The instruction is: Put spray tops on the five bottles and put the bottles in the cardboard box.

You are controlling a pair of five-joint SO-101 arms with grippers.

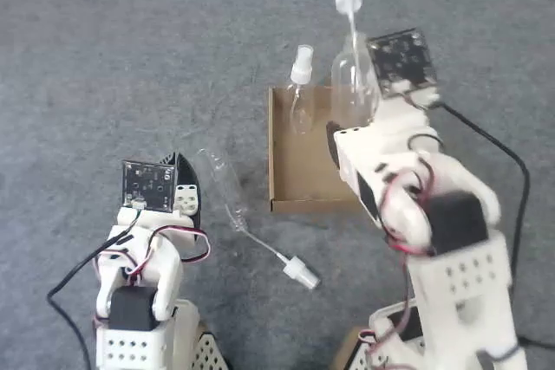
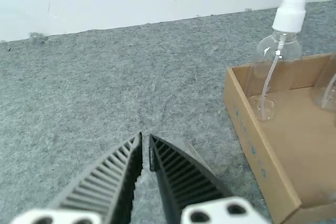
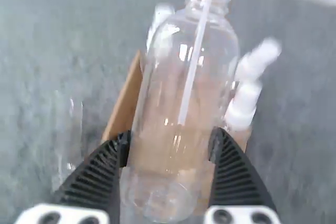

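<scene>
R tool (image 3: 170,137) holds 1 bottle (image 3: 184,77).

A grey felt-covered table (image 1: 104,67) bore an open cardboard box (image 1: 299,171), a clear bottle (image 1: 223,184) on its side and a loose spray top (image 1: 299,271).

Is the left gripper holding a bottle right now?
No, the left gripper is closed with nothing between its ribbed fingers, above the grey carpet.
</scene>
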